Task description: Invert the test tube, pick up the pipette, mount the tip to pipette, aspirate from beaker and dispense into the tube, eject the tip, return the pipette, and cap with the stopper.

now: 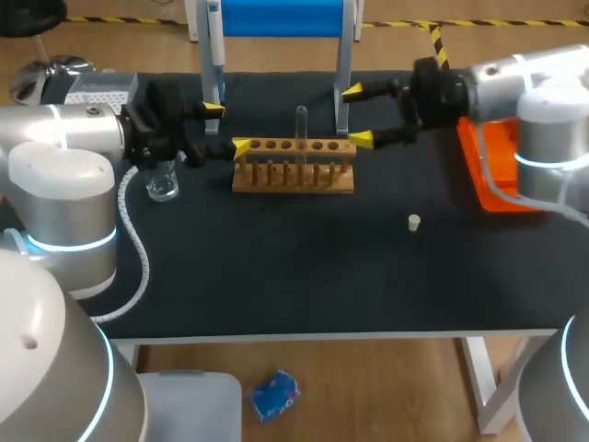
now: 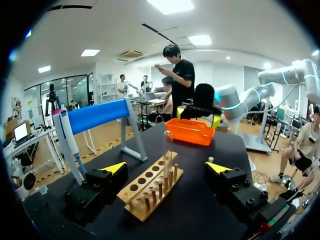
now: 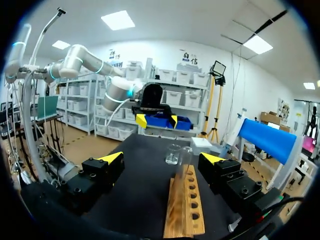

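A wooden rack [image 1: 293,175] lies mid-table with a clear test tube [image 1: 300,129] standing in one of its holes. My left gripper [image 1: 227,128] hovers open at the rack's left end, and my right gripper [image 1: 357,115] hovers open at its right end; neither touches the tube. In the left wrist view the rack [image 2: 152,187] and tube [image 2: 168,150] lie between and ahead of the open left gripper [image 2: 166,167]. The right wrist view shows the rack [image 3: 184,210] under the open right gripper [image 3: 161,158], with the glass beaker [image 3: 173,154] beyond. A pipette [image 1: 213,46] hangs on the blue stand [image 1: 281,17].
The beaker [image 1: 163,181] stands left of the rack, under my left arm. A small white stopper [image 1: 414,222] lies on the black mat, right of centre. An orange tray [image 1: 502,166] sits at the right edge. The stand's legs rise just behind the rack.
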